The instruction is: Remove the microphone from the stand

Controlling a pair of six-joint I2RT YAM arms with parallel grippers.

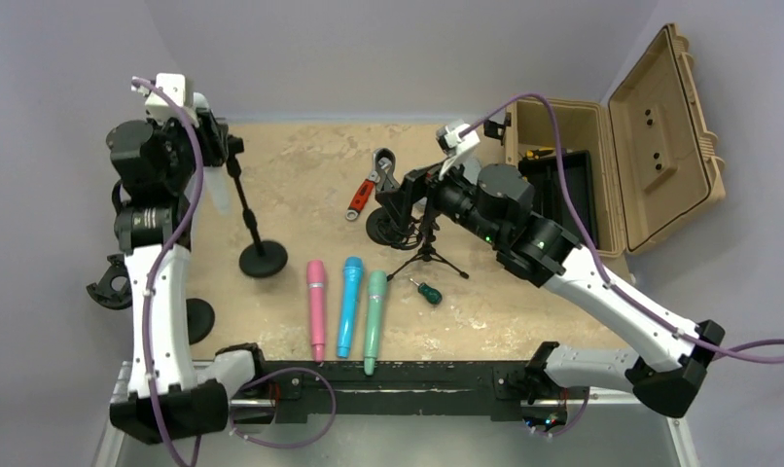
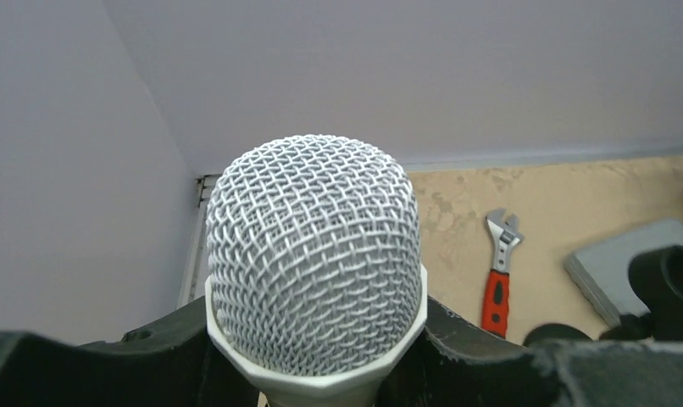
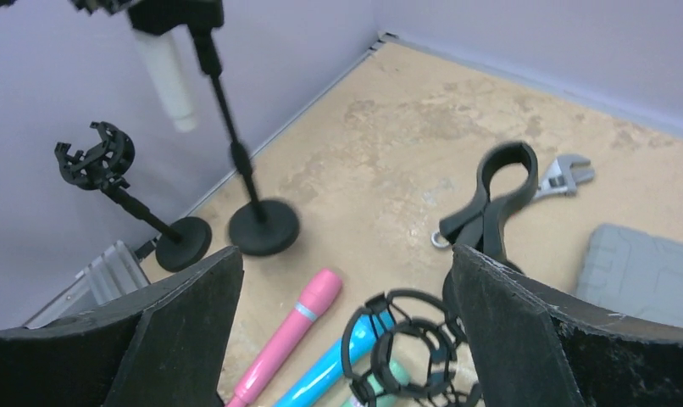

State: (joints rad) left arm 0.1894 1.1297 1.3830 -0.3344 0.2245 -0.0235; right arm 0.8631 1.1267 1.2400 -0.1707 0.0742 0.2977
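Note:
My left gripper (image 1: 199,125) is shut on a white microphone (image 1: 216,193) with a silver mesh head (image 2: 313,254), held high at the back left. Black fingers (image 2: 152,360) press both sides of its collar. Its handle (image 3: 164,72) hangs just left of the pole of a black stand (image 1: 263,259) with a round base (image 3: 263,225). I cannot tell whether the stand's clip still touches it. My right gripper (image 1: 400,195) is open and empty (image 3: 347,263), above a small tripod stand (image 1: 427,248) with an empty shock mount (image 3: 397,348).
Pink (image 1: 316,306), blue (image 1: 349,304) and green (image 1: 374,316) microphones lie side by side at the front. A red wrench (image 1: 361,199), a clip stand (image 1: 383,161) and a screwdriver (image 1: 427,290) are mid-table. An open tan case (image 1: 651,146) stands right. Another stand (image 1: 198,319) is at the left edge.

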